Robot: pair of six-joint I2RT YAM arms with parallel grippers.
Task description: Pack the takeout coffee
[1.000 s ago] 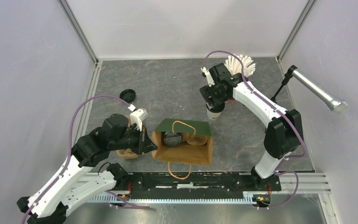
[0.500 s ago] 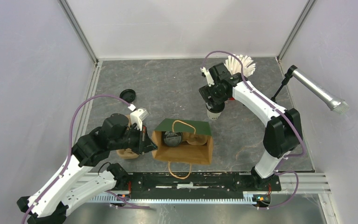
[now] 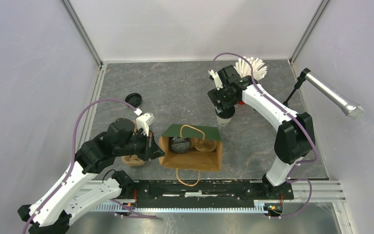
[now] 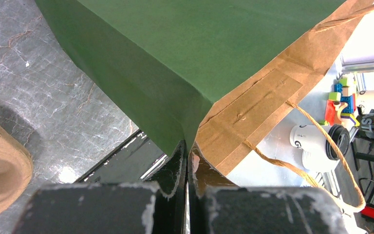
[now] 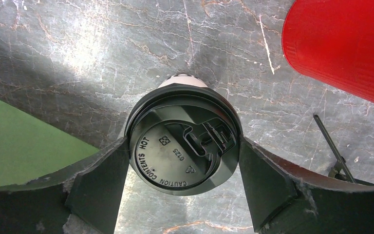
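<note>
Right wrist view alone shows right gripper (image 5: 183, 148) closing on the lidded cup (image 5: 175, 168)

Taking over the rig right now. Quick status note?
Left gripper: shut on the bag's rim.
Right gripper: jaws flank the second cup's lid, at or near contact; grip unconfirmed. That cup stands on the table behind the bag.
Done: first cup, lidded, is in the bag.
To do: grip second cup, lift, lower into the bag beside the first.
</note>
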